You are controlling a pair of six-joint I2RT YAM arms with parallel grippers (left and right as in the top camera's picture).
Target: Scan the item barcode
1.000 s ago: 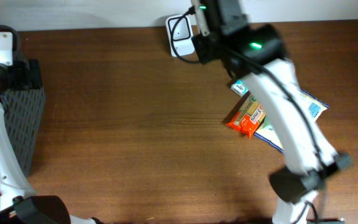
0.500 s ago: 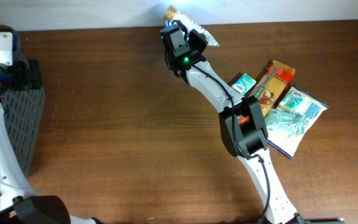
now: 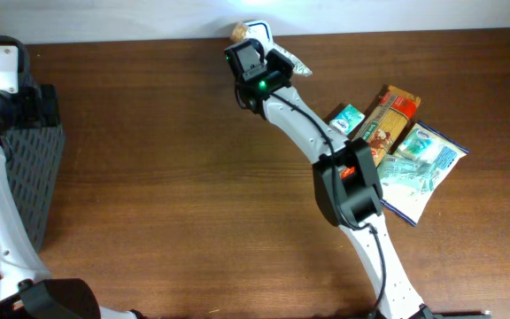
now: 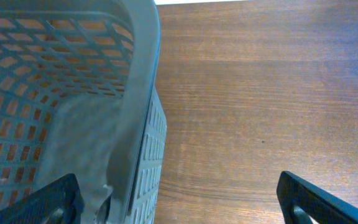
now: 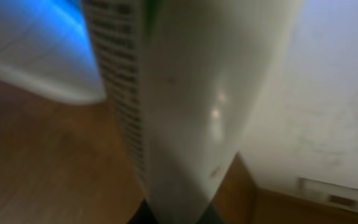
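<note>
Beyond the pile of packets (image 3: 397, 133), toward the back edge of the worktop (image 3: 175, 177) and to the pile's left, my right hand (image 3: 268, 55) was clamped tight on a single pale packet (image 3: 292, 60) and held it up, well apart from the rest. Seen from the right wrist, the packet (image 5: 191, 93) filled the frame on edge. A strip of small print ran down its left side, facing a blue glow and a white rounded body that I took to be the scanner (image 5: 42, 87). The print was too blurred for me to pick out a barcode.

Far to the left of the pile, my left hand (image 4: 179, 180) hung idle with its fingers spread wide and nothing between them, over the rim of a grey mesh basket (image 4: 135, 93).

As I judged it, the pick-up was done and the packet was being presented to the reader, so the task stood somewhere past its middle. Nothing in view showed whether the code had registered. A confirmed read was left to get, perhaps with a turn of the packet if the printed face was off the beam. After that the packet would have to be put down. The several packets in the pile lay untouched.
</note>
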